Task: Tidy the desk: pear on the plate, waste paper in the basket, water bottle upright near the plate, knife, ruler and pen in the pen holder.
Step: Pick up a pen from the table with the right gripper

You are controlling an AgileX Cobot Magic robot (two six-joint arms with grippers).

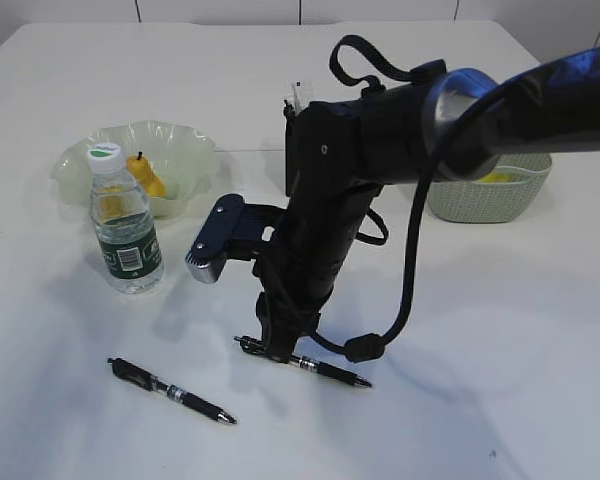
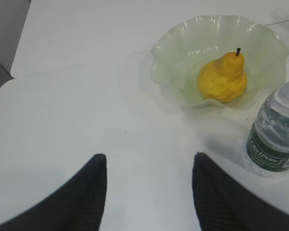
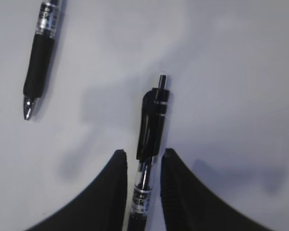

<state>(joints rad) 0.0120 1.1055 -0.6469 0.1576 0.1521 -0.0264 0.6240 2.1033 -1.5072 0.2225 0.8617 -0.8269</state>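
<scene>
A black pen (image 3: 151,125) lies flat on the white desk (image 1: 480,350), and my right gripper (image 3: 143,154) hovers part open just above its barrel. In the exterior view that gripper (image 1: 278,352) points straight down on the pen (image 1: 325,369). A second black pen (image 1: 170,392) lies further left. The pear (image 2: 222,77) sits in the pale green plate (image 2: 173,53). Beside the plate, the water bottle (image 1: 125,225) stands upright. My left gripper (image 2: 149,161) hangs open over bare desk, holding nothing. Knife and ruler are not clearly seen.
The sage green basket (image 1: 480,200) stands at the back right, partly behind my right arm, with something yellow inside. A black box edge (image 1: 290,150) with pale tips sticking out shows behind the arm. The second pen (image 3: 38,62) lies close to the left of my right gripper.
</scene>
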